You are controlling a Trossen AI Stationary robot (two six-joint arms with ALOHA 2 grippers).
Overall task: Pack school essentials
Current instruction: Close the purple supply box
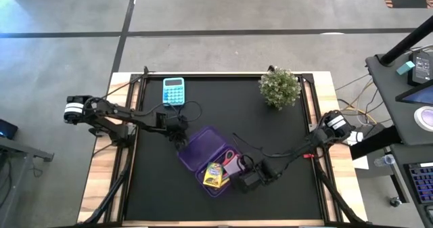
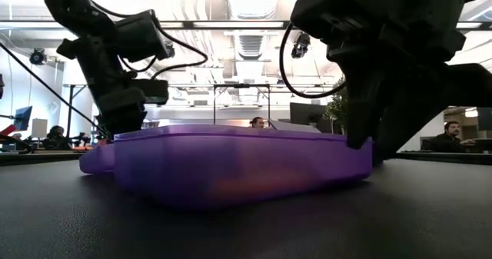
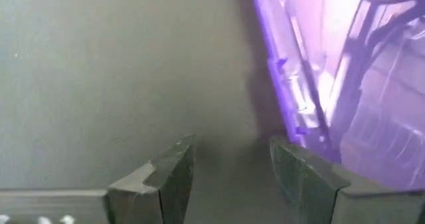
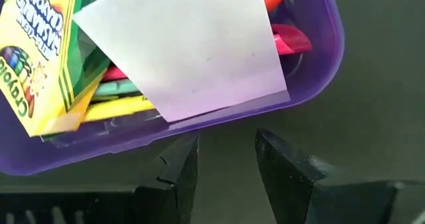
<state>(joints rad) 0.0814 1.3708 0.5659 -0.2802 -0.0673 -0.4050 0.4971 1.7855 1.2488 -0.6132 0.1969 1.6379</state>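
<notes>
While the overhead hides it, right fingers (image 4: 226,171), spread empty, face the note pad (image 4: 192,48).

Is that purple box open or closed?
Open. The purple box has its lid folded back, and the crayon box and note pad show inside.

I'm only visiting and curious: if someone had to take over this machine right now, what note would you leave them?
Left gripper: open, empty, low over the mat beside the purple case's raised lid.
Right gripper: open, empty, just outside the case's rim at its other end.
In the case: yellow crayon box, lilac note pad lying tilted on top, pens beneath it, red-handled scissors.
Done: all the essentials in view are inside.
Left: lid is not yet shut; the note pad may need pressing flat first.
Calculator and potted plant stand at the mat's far edge.
</notes>
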